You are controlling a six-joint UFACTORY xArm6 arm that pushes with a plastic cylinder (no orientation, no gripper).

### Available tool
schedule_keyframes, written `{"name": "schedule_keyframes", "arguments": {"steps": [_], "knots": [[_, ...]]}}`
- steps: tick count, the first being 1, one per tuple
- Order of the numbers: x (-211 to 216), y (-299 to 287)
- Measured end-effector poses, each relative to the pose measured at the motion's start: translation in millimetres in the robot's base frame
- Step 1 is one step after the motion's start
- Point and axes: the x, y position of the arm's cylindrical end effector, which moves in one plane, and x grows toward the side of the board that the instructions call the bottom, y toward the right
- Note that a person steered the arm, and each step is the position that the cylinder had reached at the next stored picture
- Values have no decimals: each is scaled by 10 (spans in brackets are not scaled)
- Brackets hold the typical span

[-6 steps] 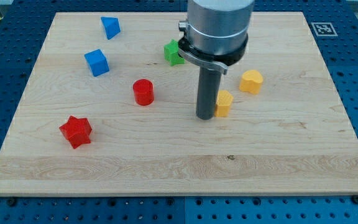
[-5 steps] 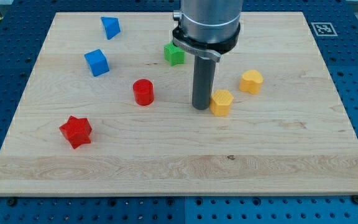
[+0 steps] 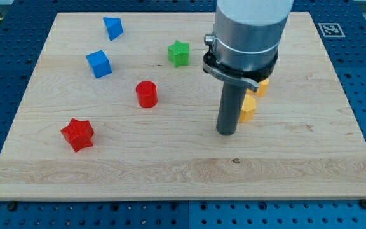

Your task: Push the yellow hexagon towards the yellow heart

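Note:
The yellow hexagon (image 3: 249, 108) lies right of the board's middle, half hidden behind my rod. The yellow heart (image 3: 262, 86) lies just above and to the right of it, mostly hidden by the arm's body; the two look close, perhaps touching. My tip (image 3: 226, 132) rests on the board just below and to the left of the hexagon, right beside it.
A green star (image 3: 178, 53) lies up and left of the rod. A red cylinder (image 3: 146, 94) and a red star (image 3: 77, 134) lie to the left. A blue cube (image 3: 98, 63) and a blue triangular block (image 3: 112, 28) lie at the upper left.
My tip moved from the hexagon's left to its lower left, shifting right and down. The yellow hexagon slid right and slightly down, closer to the yellow heart.

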Motion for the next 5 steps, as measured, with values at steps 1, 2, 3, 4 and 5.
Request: {"name": "schedule_keyframes", "arguments": {"steps": [1, 2, 3, 4, 5], "knots": [[66, 20], [51, 105], [-134, 276], [-134, 212], [-183, 100]]}}
